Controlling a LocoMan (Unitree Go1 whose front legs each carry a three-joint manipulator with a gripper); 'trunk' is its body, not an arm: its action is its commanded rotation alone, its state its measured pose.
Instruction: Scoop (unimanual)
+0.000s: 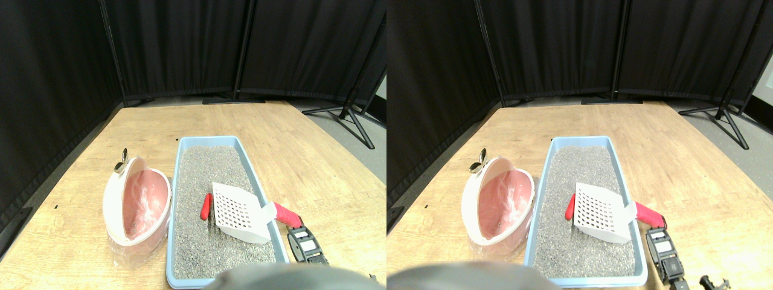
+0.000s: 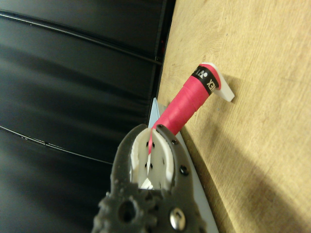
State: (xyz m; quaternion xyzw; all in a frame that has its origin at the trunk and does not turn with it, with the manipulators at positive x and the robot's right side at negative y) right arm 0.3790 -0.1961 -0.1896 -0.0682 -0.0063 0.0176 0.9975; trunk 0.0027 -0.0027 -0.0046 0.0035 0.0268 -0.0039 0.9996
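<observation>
A long light-blue plastic litter tray [image 1: 261, 192] filled with grey granular litter [image 1: 205, 181] sits on the pale wood-grain tabletop [image 1: 302, 157]. A white slotted plastic scoop [image 1: 240, 212] lies tilted in the tray, its perforated blade over the litter near the tray's right wall. Its handle, wrapped in red tape [image 1: 286, 214], crosses that rim and points toward the black right gripper [image 1: 297, 229] at the lower right.

A small red object [image 1: 206, 206] lies on the litter just beside the scoop's left edge.

To the left of the tray, close against it, stands a round pink bin with a white rim, lined with clear plastic film [image 1: 137, 206].

In the wrist view the dark jaw frame [image 2: 150, 160] sits at the red handle's [image 2: 182, 108] near end. The handle lies beyond the jaws, not held; the jaws are nearly shut.

Black curtains [image 1: 181, 48] back the table.
</observation>
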